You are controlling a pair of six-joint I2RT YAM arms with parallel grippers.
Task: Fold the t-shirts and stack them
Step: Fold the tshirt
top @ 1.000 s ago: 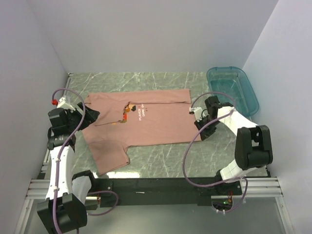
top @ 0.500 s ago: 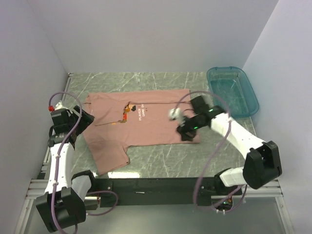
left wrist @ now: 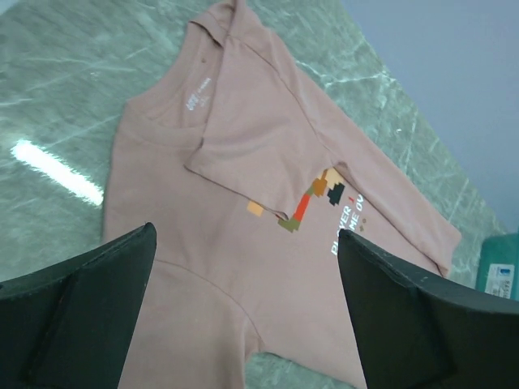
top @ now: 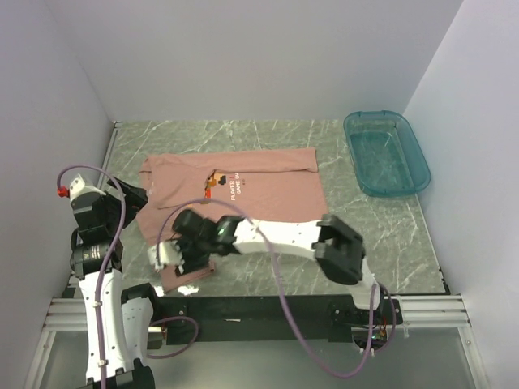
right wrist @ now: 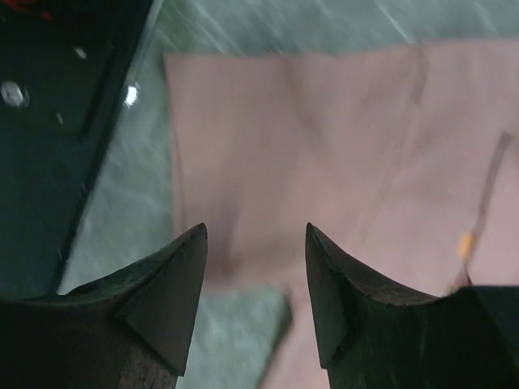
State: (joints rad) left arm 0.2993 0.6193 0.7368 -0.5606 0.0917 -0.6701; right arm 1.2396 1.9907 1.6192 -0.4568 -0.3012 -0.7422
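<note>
A salmon-pink t-shirt [top: 259,203] lies flat on the marble table, its top edge folded down over part of the pixel print [top: 215,183]. One short sleeve [top: 182,271] points toward the near edge. My right gripper [top: 185,258] reaches across to that sleeve and hovers over its edge, open with nothing between the fingers. In the right wrist view the gripper [right wrist: 255,235] straddles the border between the t-shirt [right wrist: 324,121] and bare table. My left gripper [top: 134,197] stands wide open by the shirt's left side; in its own view the gripper [left wrist: 243,324] looks down on the t-shirt [left wrist: 243,162].
A teal plastic tub [top: 388,152] stands at the back right, its corner showing in the left wrist view [left wrist: 503,263]. The black base rail [top: 243,308] runs along the near edge, close to the right gripper, and side walls close in the table.
My right arm has swung from the shirt's right side across to the near left sleeve and its jaws have opened. My left arm has drawn back to the left and opened wider.
</note>
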